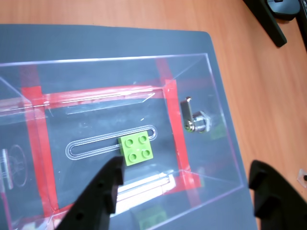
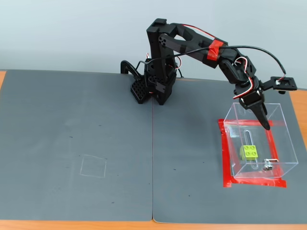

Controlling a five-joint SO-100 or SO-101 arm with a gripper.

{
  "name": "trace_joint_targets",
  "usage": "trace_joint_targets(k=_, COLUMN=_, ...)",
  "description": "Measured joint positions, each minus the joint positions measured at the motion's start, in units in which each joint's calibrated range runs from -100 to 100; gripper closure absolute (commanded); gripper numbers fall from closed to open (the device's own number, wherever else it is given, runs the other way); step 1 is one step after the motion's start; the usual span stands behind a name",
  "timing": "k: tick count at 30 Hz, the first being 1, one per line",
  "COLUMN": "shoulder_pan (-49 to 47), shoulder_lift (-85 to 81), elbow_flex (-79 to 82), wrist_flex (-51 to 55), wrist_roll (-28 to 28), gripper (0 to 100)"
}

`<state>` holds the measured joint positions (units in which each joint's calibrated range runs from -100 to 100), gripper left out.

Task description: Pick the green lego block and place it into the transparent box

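The green lego block (image 1: 136, 148) (image 2: 249, 152) lies flat, studs up, on the floor of the transparent box (image 1: 96, 60) (image 2: 283, 139), beside a slot cut into the floor. It is free of the gripper. In the wrist view my gripper (image 1: 187, 165) hangs above the box's near side, open, with nothing between its two black fingers (image 1: 100, 191). The fixed view shows the gripper (image 2: 265, 122) pointing down over the box's back edge. A metal latch (image 1: 194, 120) (image 2: 266, 166) sits on one clear wall.
Red tape (image 2: 254, 183) frames the box's base on the grey mat (image 2: 96, 120). The arm's base (image 2: 153, 86) stands at the mat's far middle. A faint square outline (image 2: 93, 166) marks the mat at left. Wooden table (image 1: 268, 96) shows beyond the mat.
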<state>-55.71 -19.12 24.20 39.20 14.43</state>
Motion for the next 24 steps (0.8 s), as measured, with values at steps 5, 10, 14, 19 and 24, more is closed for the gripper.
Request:
trace_joint_targets(k=5, shoulder_pan=0.59, shoulder_lift=0.00, elbow_flex=0.00, wrist_flex=0.00, wrist_roll=0.20, gripper=72)
trace_joint_targets(k=10, shoulder_pan=3.39, shoulder_lift=-0.17, elbow_flex=0.00, wrist_flex=0.00, wrist_roll=0.20, gripper=84)
trace_joint_targets(k=14, shoulder_pan=6.34, shoulder_lift=-3.31, elbow_flex=2.69, wrist_flex=-0.26, wrist_roll=0.20, gripper=91)
trace_joint_targets(k=19, shoulder_pan=11.05, shoulder_lift=-10.28, elbow_flex=7.45, wrist_flex=-0.35, wrist_roll=0.20, gripper=93)
trace_joint_targets(k=24, shoulder_pan=18.35, shoulder_lift=-19.46, elbow_flex=13.83, wrist_flex=-0.26, wrist_roll=0.20, gripper=93)
